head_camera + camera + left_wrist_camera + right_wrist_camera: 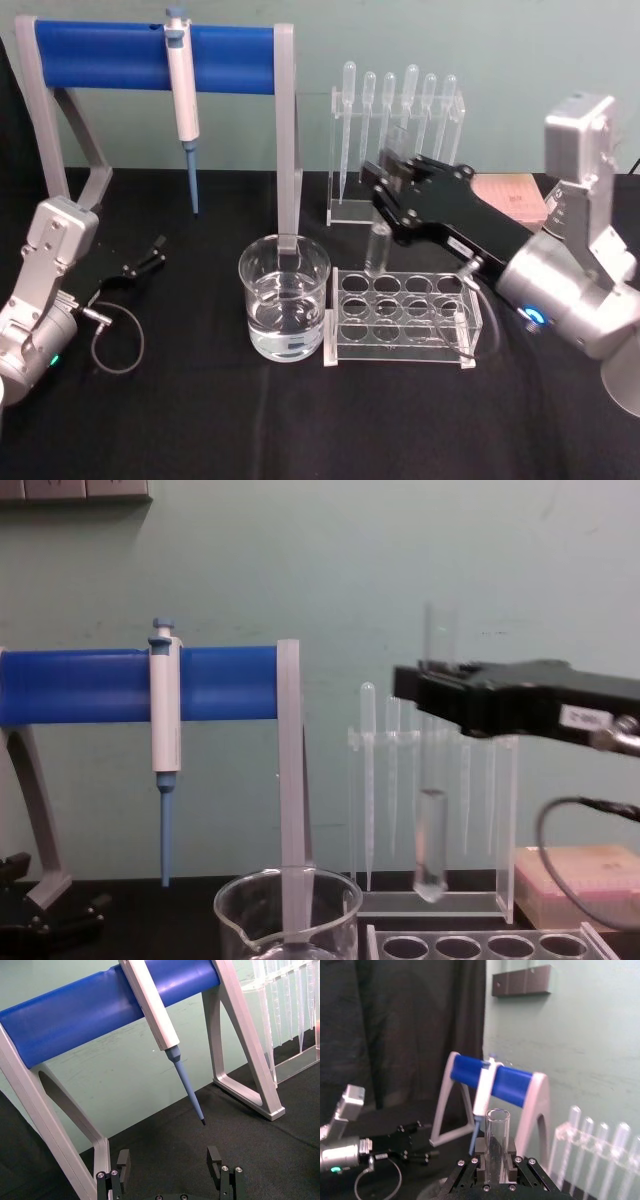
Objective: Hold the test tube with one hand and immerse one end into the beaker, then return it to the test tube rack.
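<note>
My right gripper (pixel 386 196) is shut on the test tube (pixel 378 246), a clear glass tube held upright. The tube (pixel 432 850) hangs with its round bottom just above the rack, to the right of the beaker and apart from it. Its open rim (pixel 497 1116) rises between the fingers (pixel 481 1152) in the right wrist view. The beaker (pixel 284 296) is a wide clear glass with liquid in its lower part, standing at the table's middle. My left gripper (pixel 152 255) rests low at the far left, open and with nothing in it (pixel 170 1160).
A clear tube rack (pixel 400 316) with round holes lies right of the beaker. A blue-barred stand (pixel 150 55) holds a hanging pipettor (pixel 185 100) behind. Plastic pipettes (pixel 395 110) stand in a clear holder at the back. A pink box (pixel 512 195) sits at the back right.
</note>
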